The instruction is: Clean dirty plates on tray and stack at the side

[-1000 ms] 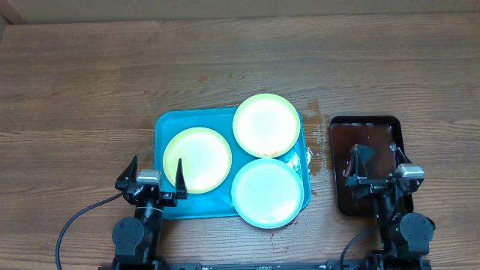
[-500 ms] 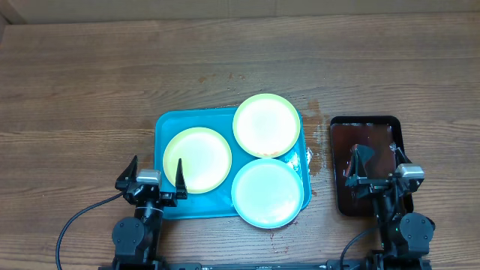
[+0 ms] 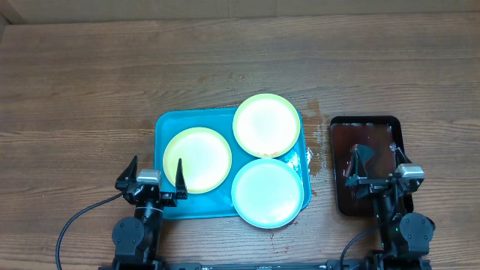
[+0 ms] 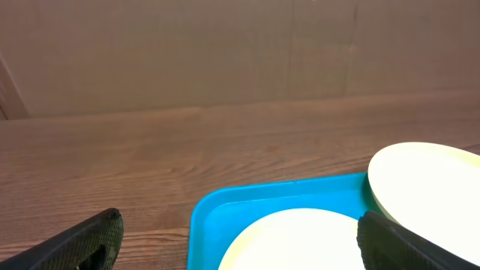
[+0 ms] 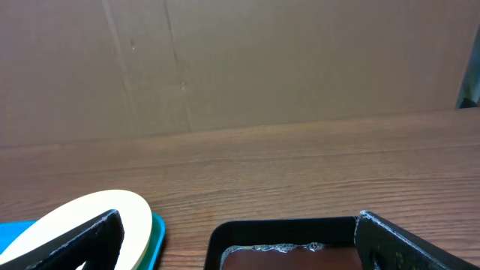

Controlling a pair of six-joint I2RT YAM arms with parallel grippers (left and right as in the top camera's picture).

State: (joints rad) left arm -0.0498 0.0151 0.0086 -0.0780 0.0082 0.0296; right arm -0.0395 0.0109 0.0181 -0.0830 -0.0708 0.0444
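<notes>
Looking from overhead: left claw [image 3: 156, 165] spread wide, empty, fingertips [image 3: 179, 165] at near edge of turquoise tray [image 3: 160, 124]; yellow-green plate [image 3: 197, 159] just ahead, second yellow-green plate [image 3: 266, 124] and blue plate [image 3: 268, 192] further right. Right claw [image 3: 376, 154] also apart, empty, over black tray [image 3: 398, 126]. Left wrist: fingers [image 4: 82, 244] wide, turquoise tray [image 4: 225, 206] corner and two pale plates between. Right wrist: fingers [image 5: 75, 244] wide, black tray [image 5: 285, 225] between, plate beyond left finger.

The big blue tray [image 3: 178, 121] lies flat just ahead of the left pincer [image 3: 157, 165]. One yellow-green plate [image 3: 197, 160] sits flat right at that pincer's tips. A second yellow-green plate [image 3: 266, 125] lies farther off. The light blue plate [image 3: 268, 192] lies between the left pincer and the right pincer [image 3: 376, 159].
</notes>
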